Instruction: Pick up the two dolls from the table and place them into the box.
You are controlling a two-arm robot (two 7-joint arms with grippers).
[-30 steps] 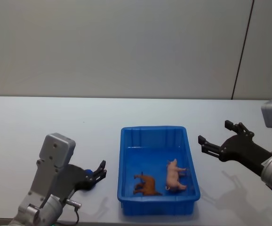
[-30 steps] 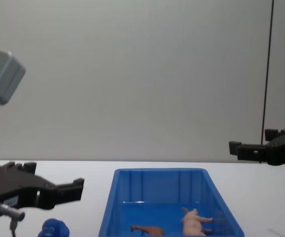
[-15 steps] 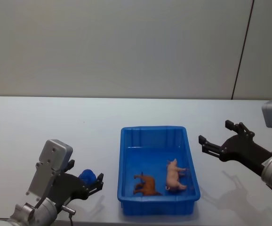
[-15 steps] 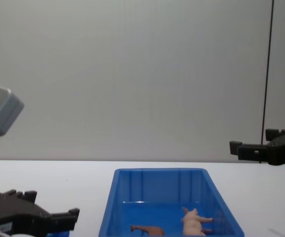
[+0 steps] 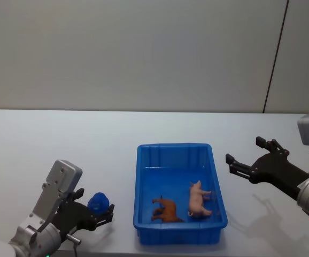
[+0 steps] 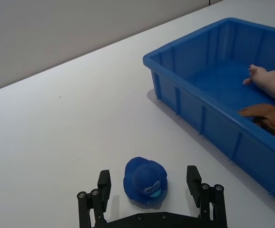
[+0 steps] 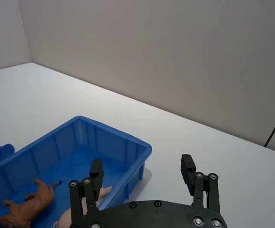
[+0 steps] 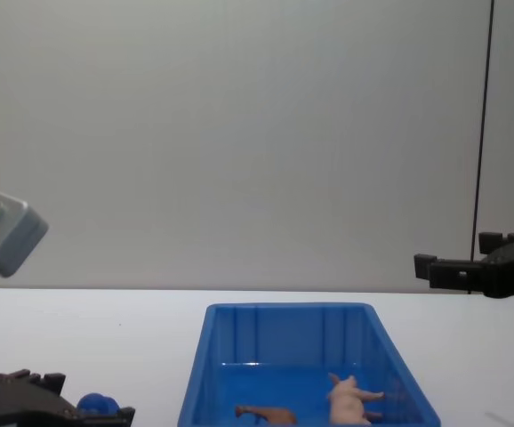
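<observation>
The blue box (image 5: 174, 145) sits mid-table with a pink pig (image 5: 198, 199) and a brown four-legged animal (image 5: 167, 210) lying inside it. A rounded blue figure (image 5: 98, 202) stands on the table left of the box. My left gripper (image 5: 97, 208) is low over the table and open, and in the left wrist view its fingers (image 6: 104, 181) stand on either side of the blue figure (image 6: 145, 181) without touching it. My right gripper (image 5: 244, 150) hovers open to the right of the box, holding nothing.
The white table runs wide on both sides of the box, with a plain wall behind. Seen from the left wrist, the box's near wall (image 6: 199, 118) stands a short way from the blue figure.
My left gripper has dropped lower and drawn back, so its open fingers now flank the blue figure. The right arm and the toys in the box have not moved.
</observation>
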